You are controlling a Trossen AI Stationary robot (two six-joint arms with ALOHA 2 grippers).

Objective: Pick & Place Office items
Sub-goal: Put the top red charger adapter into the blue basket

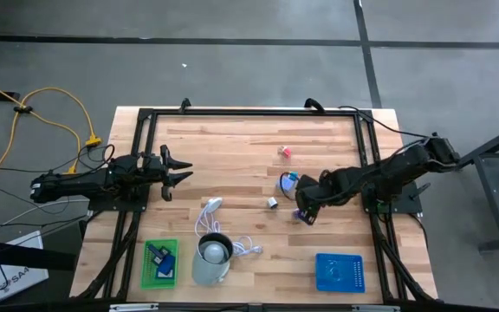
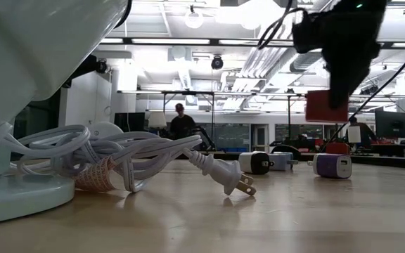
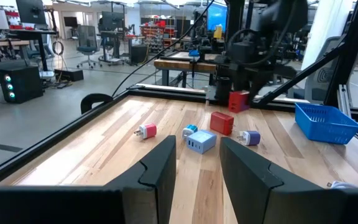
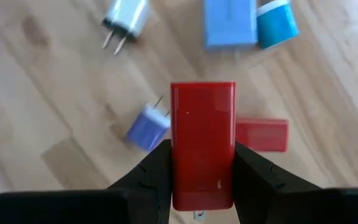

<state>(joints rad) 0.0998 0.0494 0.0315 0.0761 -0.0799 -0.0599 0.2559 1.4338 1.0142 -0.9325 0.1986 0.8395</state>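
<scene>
Pinched between my right pincer's (image 4: 202,165) two dark fingers (image 4: 157,171), a red block (image 4: 202,143) is hanging clear above the wooden table (image 1: 232,147). Below it, a purple plug (image 4: 146,127), a second red piece (image 4: 263,135), a blue charger (image 4: 230,23) and a cyan piece (image 4: 277,23) are lying close together. I am holding my left pincer (image 1: 178,173) partly open and empty, near the table's left edge.

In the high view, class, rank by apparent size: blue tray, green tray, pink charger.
1. blue tray
2. green tray, slightly smaller than the blue one
3. pink charger, far the smallest
</scene>
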